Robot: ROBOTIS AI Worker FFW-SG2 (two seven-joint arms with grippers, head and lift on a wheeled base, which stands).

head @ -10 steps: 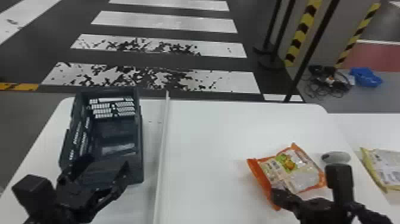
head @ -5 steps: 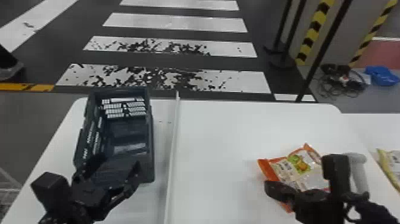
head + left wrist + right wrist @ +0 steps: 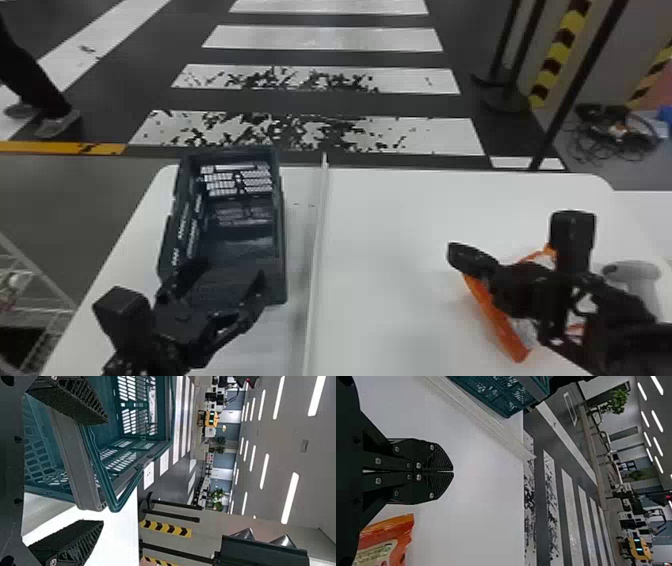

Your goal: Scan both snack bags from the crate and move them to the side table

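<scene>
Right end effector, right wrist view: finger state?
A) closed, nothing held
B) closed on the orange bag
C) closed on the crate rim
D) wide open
A: the right end effector's fingers meet with nothing between them, and the orange bag lies off to one side.

White table (image 3: 395, 240): I have room between rail (image 3: 316, 250) and orange bag (image 3: 495, 315).
Rail: blocks low sideways pass to crate (image 3: 281, 240).
Crate: top open, walls obstruct my sides.
</scene>
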